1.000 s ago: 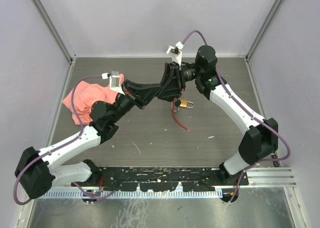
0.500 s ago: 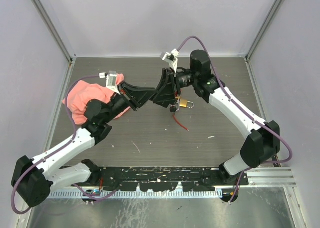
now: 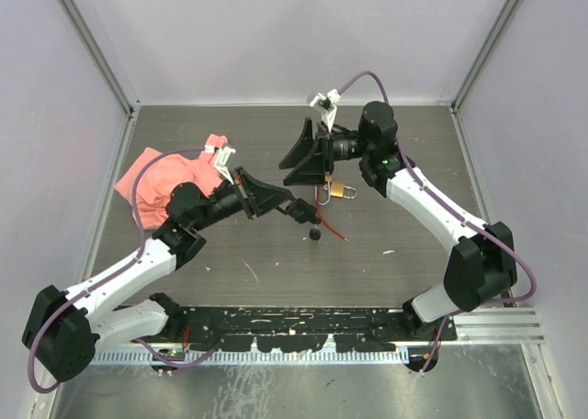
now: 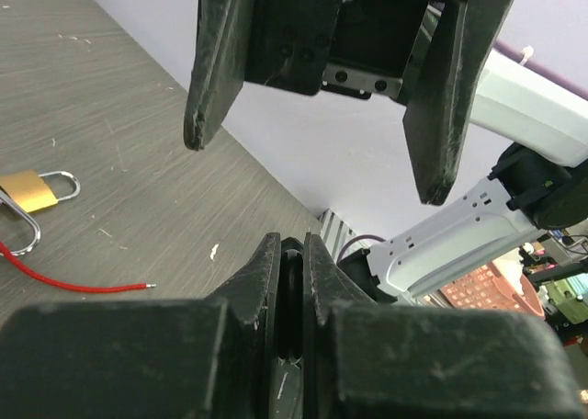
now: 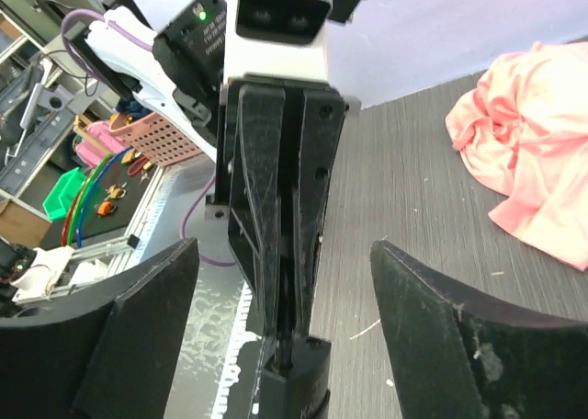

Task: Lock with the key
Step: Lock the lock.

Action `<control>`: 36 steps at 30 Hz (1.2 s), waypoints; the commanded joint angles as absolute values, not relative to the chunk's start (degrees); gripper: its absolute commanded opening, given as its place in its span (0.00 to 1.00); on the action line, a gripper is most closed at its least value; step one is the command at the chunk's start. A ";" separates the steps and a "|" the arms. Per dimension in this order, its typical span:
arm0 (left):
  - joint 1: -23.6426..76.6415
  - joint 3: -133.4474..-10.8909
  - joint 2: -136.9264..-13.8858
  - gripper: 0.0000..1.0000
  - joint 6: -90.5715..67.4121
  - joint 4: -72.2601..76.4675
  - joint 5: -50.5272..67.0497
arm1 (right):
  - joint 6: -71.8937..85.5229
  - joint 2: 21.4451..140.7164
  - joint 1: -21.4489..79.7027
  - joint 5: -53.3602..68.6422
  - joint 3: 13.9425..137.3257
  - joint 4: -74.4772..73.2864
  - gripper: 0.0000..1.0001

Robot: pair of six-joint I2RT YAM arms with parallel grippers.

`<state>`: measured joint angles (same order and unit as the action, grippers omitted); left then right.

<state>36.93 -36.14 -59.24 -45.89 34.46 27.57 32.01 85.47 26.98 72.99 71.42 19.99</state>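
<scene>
Brass padlock (image 3: 338, 190) lay flat on the table (image 3: 413, 143), shackle pointing right, with a red cord (image 3: 331, 224) running from beside it toward the near edge. Left gripper (image 3: 306, 215) hovered just near-left of the padlock, clenched on the black-headed key (image 3: 315, 234), apart from the lock. Right gripper (image 3: 296, 160) hung just left of the padlock, spread wide, grasping nothing. Pink cloth (image 3: 165, 175) lay well left of the padlock.
</scene>
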 commanded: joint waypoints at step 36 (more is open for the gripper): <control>29.18 -43.60 -58.30 0.00 -62.57 57.18 12.68 | 44.80 85.98 30.84 46.33 48.24 82.71 0.84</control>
